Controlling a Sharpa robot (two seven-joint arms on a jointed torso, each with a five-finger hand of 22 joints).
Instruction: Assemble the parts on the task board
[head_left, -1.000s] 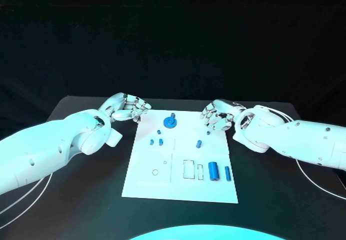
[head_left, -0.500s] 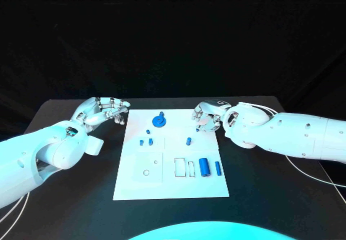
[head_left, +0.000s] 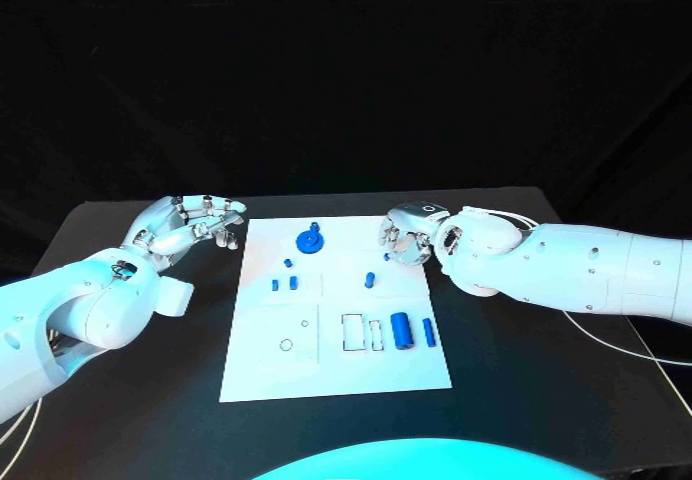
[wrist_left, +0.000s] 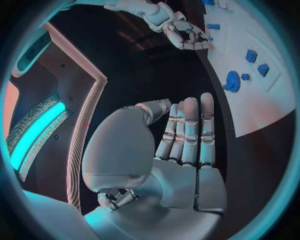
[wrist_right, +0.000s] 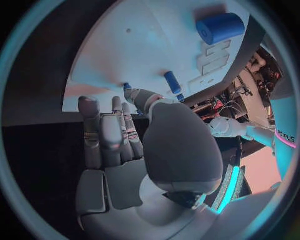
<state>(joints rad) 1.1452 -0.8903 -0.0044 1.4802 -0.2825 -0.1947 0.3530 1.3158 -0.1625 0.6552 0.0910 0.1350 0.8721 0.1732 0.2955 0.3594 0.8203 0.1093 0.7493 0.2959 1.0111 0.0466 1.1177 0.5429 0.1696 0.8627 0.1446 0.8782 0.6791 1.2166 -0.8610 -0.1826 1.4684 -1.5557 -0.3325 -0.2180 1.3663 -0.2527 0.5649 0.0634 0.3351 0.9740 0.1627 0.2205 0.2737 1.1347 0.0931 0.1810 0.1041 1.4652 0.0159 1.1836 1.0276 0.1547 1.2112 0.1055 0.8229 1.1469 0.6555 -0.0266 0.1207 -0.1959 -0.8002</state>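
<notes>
Both hands are hovering at the far end of the task board (head_left: 332, 350), one on each side, and neither is holding anything. The left hand (head_left: 185, 225) is sitting just off the board's far left corner, over the black bench (head_left: 548, 400), with its fingers (wrist_left: 190, 130) straight and side by side, empty. The right hand (head_left: 408, 236) is hanging at the far right edge of the board, fingers curled in towards the thumb and nothing between them.

The parts are lying scattered on the board: a round blue gear piece (head_left: 310, 240) at the far middle, two small blue blocks (head_left: 284, 284) on the left, a short blue peg (head_left: 371, 279) near the centre, and a thick blue cylinder (head_left: 402, 331) with a thinner blue pin (head_left: 430, 332) beside it on the near right, next to the rectangular slots (head_left: 353, 333).

The main risk appears to be in the pick itself. The pieces are small and the hands are bulky, so a reach for the peg or the blocks could be knocking neighbours aside or sending the cylinder rolling off the board. The right hand is closest to the peg, and a careless descent there could be pushing the board across the bench. With both hands near the gear piece, they could also be colliding if they move inward together.
</notes>
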